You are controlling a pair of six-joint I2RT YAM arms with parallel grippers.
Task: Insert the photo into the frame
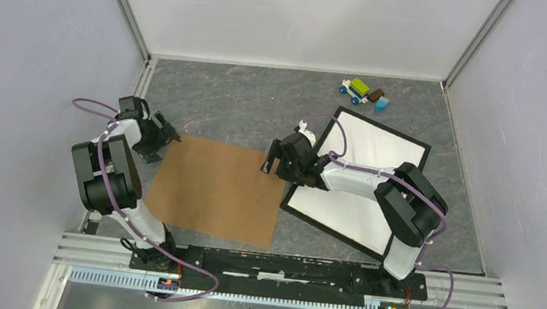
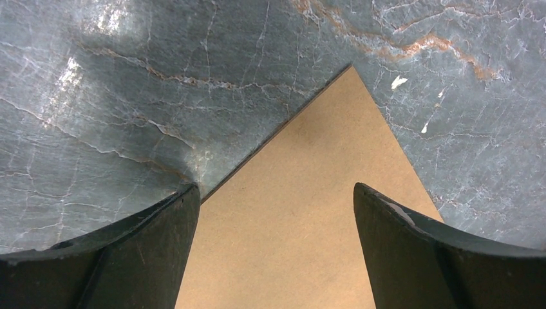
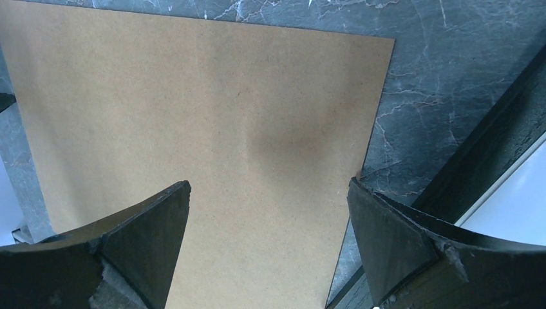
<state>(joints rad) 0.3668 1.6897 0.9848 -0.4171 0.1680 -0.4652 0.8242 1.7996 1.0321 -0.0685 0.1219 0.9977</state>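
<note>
The frame (image 1: 384, 128), thin and black, lies flat at the right of the table. Inside it lies a white sheet, the photo (image 1: 369, 147), with only its plain white side showing; my right arm crosses over it. A brown backing board (image 1: 217, 191) lies left of the frame. My right gripper (image 1: 269, 162) hovers open over the board's right edge (image 3: 193, 109), its fingers (image 3: 269, 190) apart and holding nothing; the frame's dark rail (image 3: 489, 145) and the photo's white side (image 3: 515, 199) show beside it. My left gripper (image 1: 166, 142) stands open above the board's far left corner (image 2: 335, 129), nothing between its fingers (image 2: 275, 187).
A small toy car of coloured blocks (image 1: 363, 93) sits at the back right, beyond the frame. White enclosure walls close in the grey marbled table (image 1: 245, 105) on three sides. A metal rail (image 1: 280, 278) carrying both arm bases runs along the near edge.
</note>
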